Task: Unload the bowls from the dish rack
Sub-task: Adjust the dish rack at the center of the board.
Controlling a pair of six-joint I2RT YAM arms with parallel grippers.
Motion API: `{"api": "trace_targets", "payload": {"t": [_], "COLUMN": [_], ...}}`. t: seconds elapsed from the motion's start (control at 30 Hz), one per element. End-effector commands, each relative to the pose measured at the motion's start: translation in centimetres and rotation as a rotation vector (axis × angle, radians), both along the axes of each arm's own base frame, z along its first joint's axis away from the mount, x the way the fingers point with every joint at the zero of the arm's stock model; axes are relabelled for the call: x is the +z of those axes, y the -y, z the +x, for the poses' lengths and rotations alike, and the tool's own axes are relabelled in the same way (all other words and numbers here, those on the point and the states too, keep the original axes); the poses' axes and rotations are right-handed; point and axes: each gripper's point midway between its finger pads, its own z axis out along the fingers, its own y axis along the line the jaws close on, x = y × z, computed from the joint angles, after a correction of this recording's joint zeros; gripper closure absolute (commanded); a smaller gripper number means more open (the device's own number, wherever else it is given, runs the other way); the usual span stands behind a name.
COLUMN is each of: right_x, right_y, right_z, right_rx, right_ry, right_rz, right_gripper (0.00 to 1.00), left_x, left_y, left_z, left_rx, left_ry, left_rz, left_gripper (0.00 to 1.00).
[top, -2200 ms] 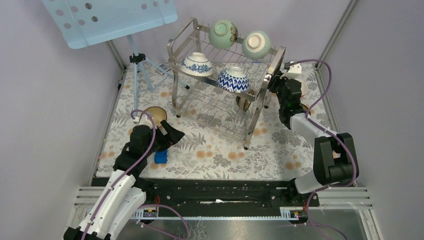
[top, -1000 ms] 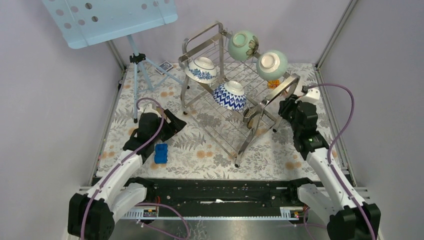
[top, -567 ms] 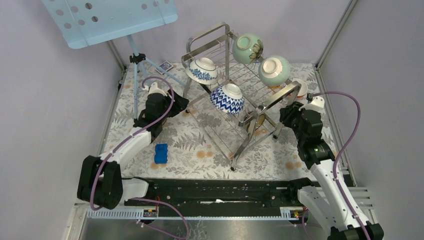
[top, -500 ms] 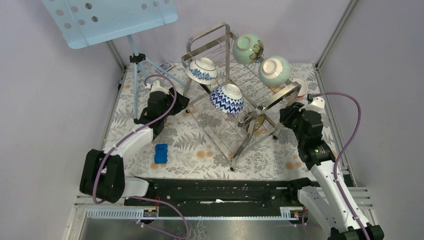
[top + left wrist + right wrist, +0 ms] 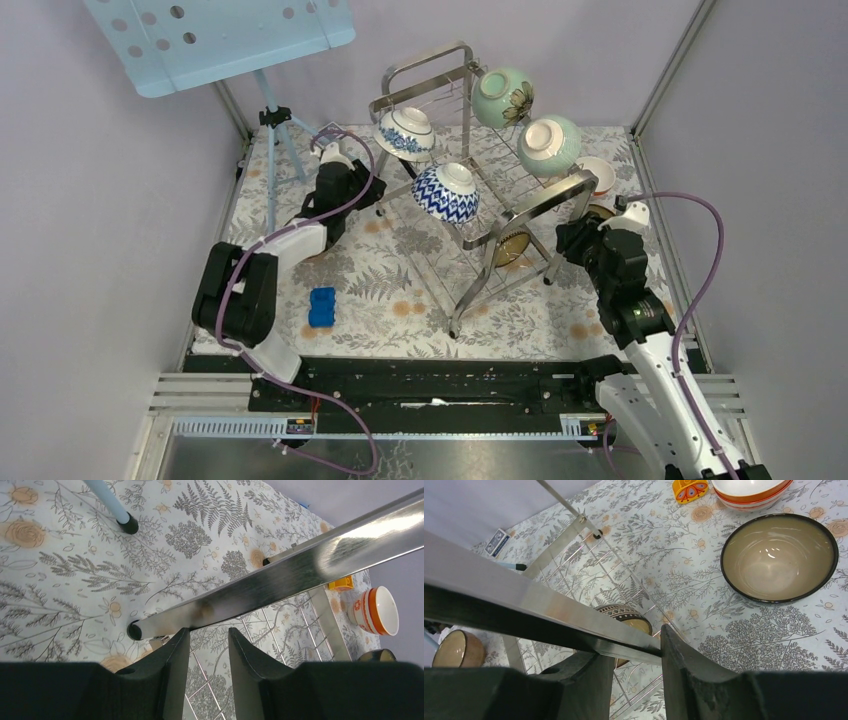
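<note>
A: Counted three bowls already off the dish rack (image 5: 540, 203). Spotted the orange-white bowl (image 5: 603, 172) and the dark bowl (image 5: 779, 557) down on the floral mat (image 5: 400, 290) at the right, and the brown bowl (image 5: 455, 649) on the mat at the rack's other side.

B: Left five aboard, then?

A: Yes. Found the pale green bowls (image 5: 503, 96) (image 5: 547, 146) and the blue-and-white bowls (image 5: 405, 133) (image 5: 445, 192) up on the top tier, plus a patterned bowl (image 5: 513, 247) lying on the lower wires.

B: Caught either arm on a bowl?

A: No. Saw the right gripper (image 5: 634, 647) clamped on the rack's steel side tube. Saw the left gripper (image 5: 208, 632) with jaws narrowly parted, nothing between them, another rack tube just past the tips.

B: Judged it under halfway, so.

A: Agreed. Reckoned both arms were busy with the rack, not with unloading.
</note>
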Motion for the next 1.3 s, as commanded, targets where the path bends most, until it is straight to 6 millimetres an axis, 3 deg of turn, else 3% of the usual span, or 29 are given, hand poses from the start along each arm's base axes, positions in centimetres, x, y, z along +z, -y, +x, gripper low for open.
{"api": "trace_targets", "payload": {"t": [0.0, 0.43, 0.83, 0.93, 1.0, 1.13, 1.27], "right_x": [-0.7, -1.2, -2.5, -2.6, -2.4, -2.0, -1.8], "right_y": [-2.9, -3.7, -5.1, -5.1, -5.1, -4.8, -4.3], "right_z": [-1.9, -2.5, -2.1, -2.0, -2.0, -2.2, -2.6], "right_rx": [0.026, 0.06, 0.117, 0.117, 0.122, 0.127, 0.123], "right_ry": [-0.111, -0.138, -0.171, -0.174, -0.172, -0.179, -0.178], "right_rz": [0.263, 0.275, 0.297, 0.294, 0.285, 0.25, 0.212], "right_gripper": [1.0, 1.0, 0.98, 0.93, 0.88, 0.75, 0.59], "left_x": [3.6, 2.9, 2.6, 2.9, 3.3, 4.2, 6.3], "left_y": [1.2, 4.6, 5.2, 5.1, 4.9, 3.7, 2.5], "left_z": [3.1, 6.7, 9.2, 8.7, 7.9, 5.5, 2.7], "left_rx": [-0.019, -0.069, -0.064, -0.062, -0.061, -0.04, -0.027], "left_ry": [0.134, 0.129, 0.132, 0.137, 0.14, 0.146, 0.182], "left_rz": [-0.018, -0.049, -0.035, -0.054, -0.062, -0.055, -0.062], "left_gripper": [0.63, 0.63, 0.6, 0.56, 0.49, 0.37, 0.31]}}
